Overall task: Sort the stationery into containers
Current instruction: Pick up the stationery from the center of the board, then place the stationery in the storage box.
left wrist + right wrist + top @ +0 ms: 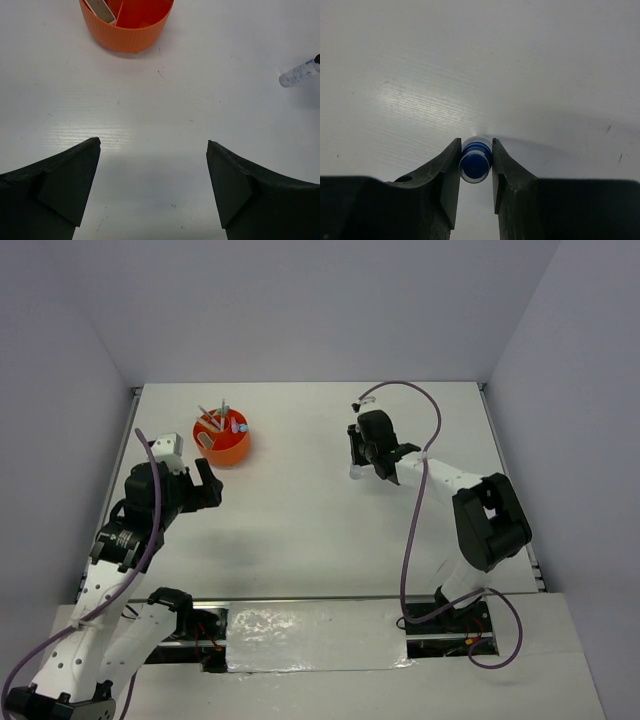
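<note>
So the right gripper [476, 150] is pinching the tiny blue-capped bottle [475, 165] at its cap end, probably for carrying it over to the orange organizer [127, 37], sitting well apart at far left. The left gripper [153, 142] is hovering spread wide, holding nothing. The bottle's print is looking too blurry to read.

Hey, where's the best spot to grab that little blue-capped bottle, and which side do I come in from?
Grip the bottle across its round body just behind the blue cap, coming in along its length from the cap end, one jaw on each side. The body is slim, so it fits between the jaws; the right gripper is shut on it this way.
</note>
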